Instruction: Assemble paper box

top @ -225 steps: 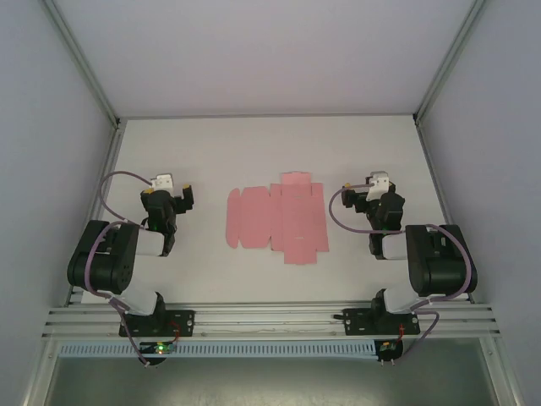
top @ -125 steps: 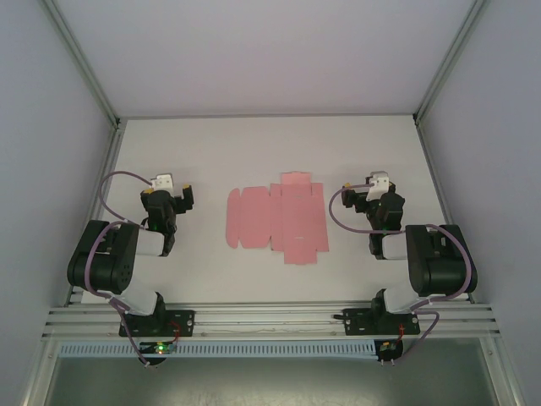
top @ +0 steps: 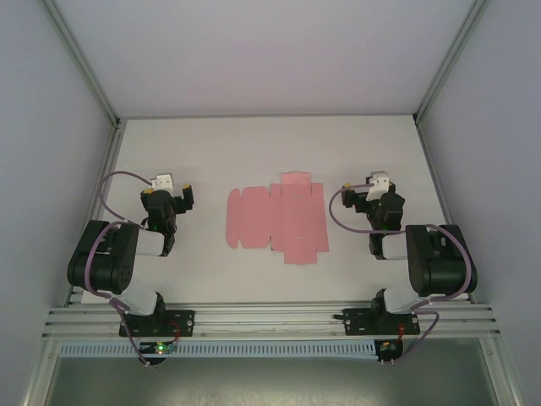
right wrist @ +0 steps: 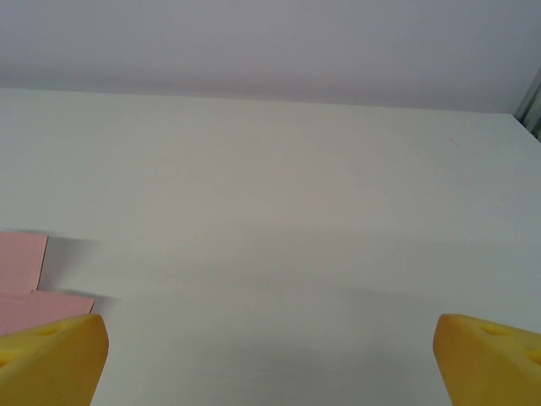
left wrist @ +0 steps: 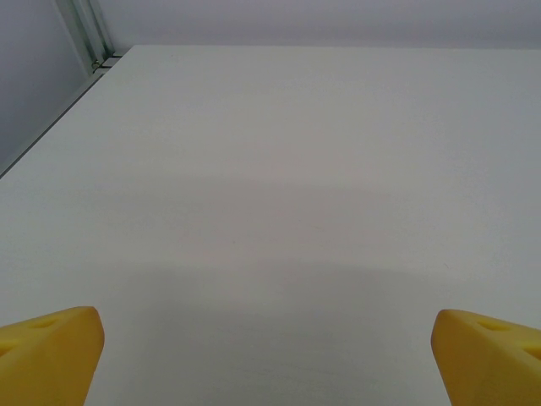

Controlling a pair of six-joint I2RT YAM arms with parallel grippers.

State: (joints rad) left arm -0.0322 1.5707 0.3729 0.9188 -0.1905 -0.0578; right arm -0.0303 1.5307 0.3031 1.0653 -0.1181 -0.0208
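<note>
The paper box (top: 277, 222) is seen from above as a flat, unfolded pink sheet lying on the white table (top: 211, 152), about midway between the two arms and touched by neither. Rounded flaps are seen at its left end and a short tab juts from its far edge. Its fold lines are seen as thin, darker creases between its panels.

The left fingers (left wrist: 46, 359) are spread wide apart. In the left wrist view, two yellow tips are seen at the bottom corners, both cut off by the frame edge, with bare table between them. A metal frame rail (left wrist: 89, 38) is caught in the far left corner of that view.

The right fingers (right wrist: 51, 359) are likewise held wide apart and grip nothing. Their yellow tips are again cropped at the bottom corners. In the right wrist view, a small stepped piece of the pink sheet is seen at the left edge. It is cut off by the frame and partly covered by the left-hand yellow tip.

From above, both sets of fingers are small and dark, and their tips can hardly be told apart from the wrist housings. Each is seen well apart from the sheet, the left off its left end and the right off its right side.
</note>
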